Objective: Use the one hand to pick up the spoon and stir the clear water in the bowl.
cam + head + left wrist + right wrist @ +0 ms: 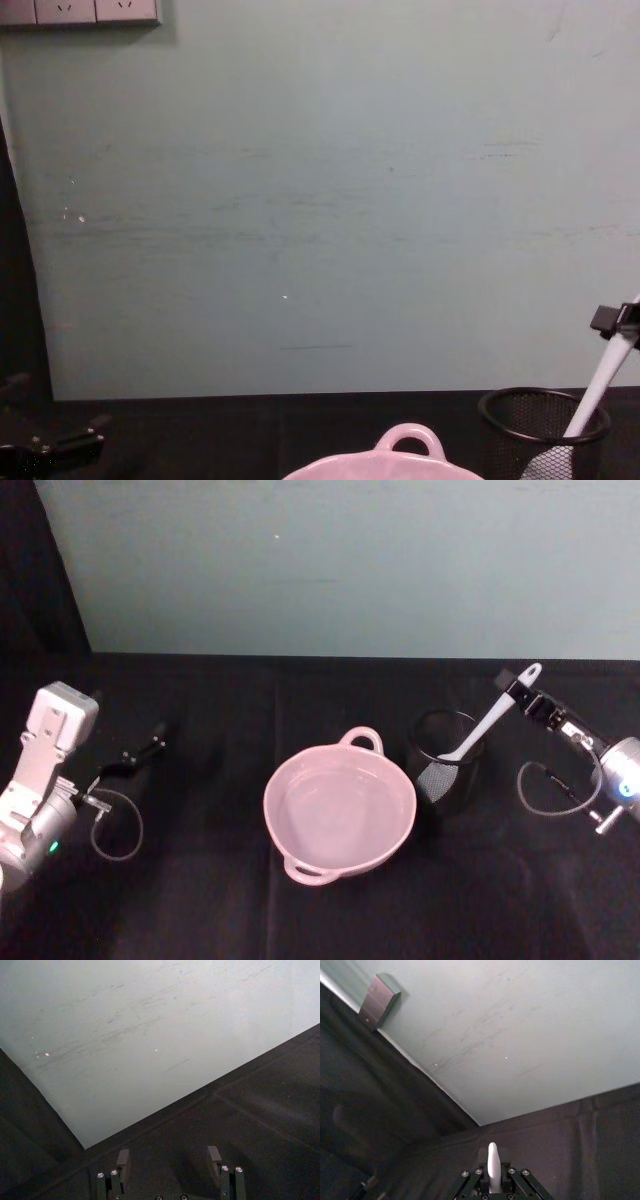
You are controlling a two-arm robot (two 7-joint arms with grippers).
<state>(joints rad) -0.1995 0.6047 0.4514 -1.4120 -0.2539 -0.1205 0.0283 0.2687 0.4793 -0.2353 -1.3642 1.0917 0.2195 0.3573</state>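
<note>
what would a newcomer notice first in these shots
The pale pink bowl stands out at the middle of the black table. Just to its right, the white spoon leans out of a black mesh cup, blade down inside, with the right gripper shut on the handle near its upper end. The left gripper sits open at the far left, apart from everything.
</note>
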